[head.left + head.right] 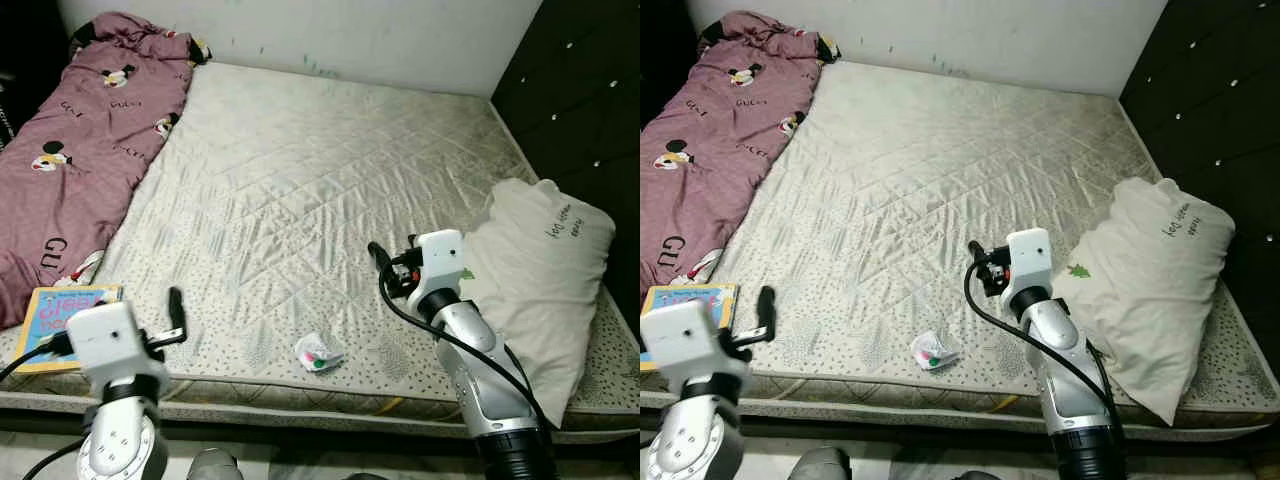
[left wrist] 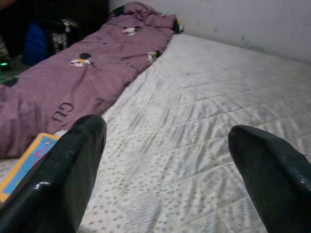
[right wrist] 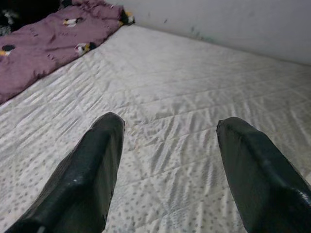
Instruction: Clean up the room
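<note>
A small crumpled white wrapper (image 1: 320, 353) with green and red bits lies on the mattress (image 1: 300, 180) near its front edge. It lies between my two arms. My left gripper (image 1: 177, 312) is held over the front left part of the bed, left of the wrapper. In the left wrist view its fingers (image 2: 73, 170) stand wide apart with nothing between them. My right gripper (image 1: 382, 262) hovers above and to the right of the wrapper. Its fingers (image 3: 92, 170) are open and empty too.
A children's book (image 1: 62, 318) lies at the front left corner, beside a purple patterned blanket (image 1: 90, 140) along the left side. A white pillow (image 1: 535, 270) rests at the right edge, by a dark padded headboard (image 1: 580, 90). A white wall runs behind.
</note>
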Available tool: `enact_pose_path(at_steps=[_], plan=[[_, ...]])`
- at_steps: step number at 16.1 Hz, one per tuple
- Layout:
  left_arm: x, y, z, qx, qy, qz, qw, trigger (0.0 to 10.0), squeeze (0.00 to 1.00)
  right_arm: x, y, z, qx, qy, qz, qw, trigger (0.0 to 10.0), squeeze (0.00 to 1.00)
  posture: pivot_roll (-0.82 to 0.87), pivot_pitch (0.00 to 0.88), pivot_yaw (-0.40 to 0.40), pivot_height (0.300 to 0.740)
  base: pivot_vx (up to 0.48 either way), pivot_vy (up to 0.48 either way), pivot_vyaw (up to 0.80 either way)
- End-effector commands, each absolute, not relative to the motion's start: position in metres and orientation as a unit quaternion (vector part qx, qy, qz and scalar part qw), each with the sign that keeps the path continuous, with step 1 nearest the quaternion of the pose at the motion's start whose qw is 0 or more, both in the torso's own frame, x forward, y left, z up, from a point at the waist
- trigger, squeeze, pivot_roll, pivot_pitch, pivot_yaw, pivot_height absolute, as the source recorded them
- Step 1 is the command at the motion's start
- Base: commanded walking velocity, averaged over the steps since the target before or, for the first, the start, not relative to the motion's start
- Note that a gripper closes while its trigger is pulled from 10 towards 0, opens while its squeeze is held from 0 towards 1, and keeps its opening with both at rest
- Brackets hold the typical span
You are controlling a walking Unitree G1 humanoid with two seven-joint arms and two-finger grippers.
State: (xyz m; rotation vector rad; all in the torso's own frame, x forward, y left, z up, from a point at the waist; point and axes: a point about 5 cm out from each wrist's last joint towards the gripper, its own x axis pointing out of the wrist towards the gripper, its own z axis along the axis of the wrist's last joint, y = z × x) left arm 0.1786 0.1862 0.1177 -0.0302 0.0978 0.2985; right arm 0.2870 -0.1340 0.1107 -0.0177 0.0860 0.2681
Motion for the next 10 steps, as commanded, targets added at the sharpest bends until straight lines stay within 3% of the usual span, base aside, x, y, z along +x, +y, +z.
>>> enact_pose_path(at_steps=[1, 3, 7, 10], plan=[[0.175, 0.192, 0.118, -0.007, 0.047, 0.172, 0.984, 10.0, 0.0, 0.287, -0.142, 0.117, -0.009, 0.028, 0.108, 0.994, 10.0, 0.0, 0.14, 0.054, -0.122, 0.74, 0.0, 0.0, 0.0], [0.169, 0.203, 0.114, -0.023, 0.051, 0.213, 0.975, 10.0, 0.0, 0.287, -0.143, 0.118, -0.01, 0.027, 0.097, 0.995, 10.0, 0.0, 0.14, 0.054, -0.122, 0.74, 0.0, 0.0, 0.0], [0.17, 0.2, 0.112, -0.021, 0.054, 0.199, 0.978, 10.0, 0.0, 0.288, -0.152, 0.115, -0.006, 0.04, 0.056, 0.998, 10.0, 0.0, 0.14, 0.056, -0.115, 0.74, 0.0, 0.0, 0.0], [0.174, 0.196, 0.113, -0.003, 0.047, 0.181, 0.982, 10.0, 0.0, 0.287, -0.155, 0.11, 0.0, 0.045, 0.035, 0.998, 10.0, 0.0, 0.14, 0.035, -0.064, 0.74, 0.0, 0.0, -0.8]])
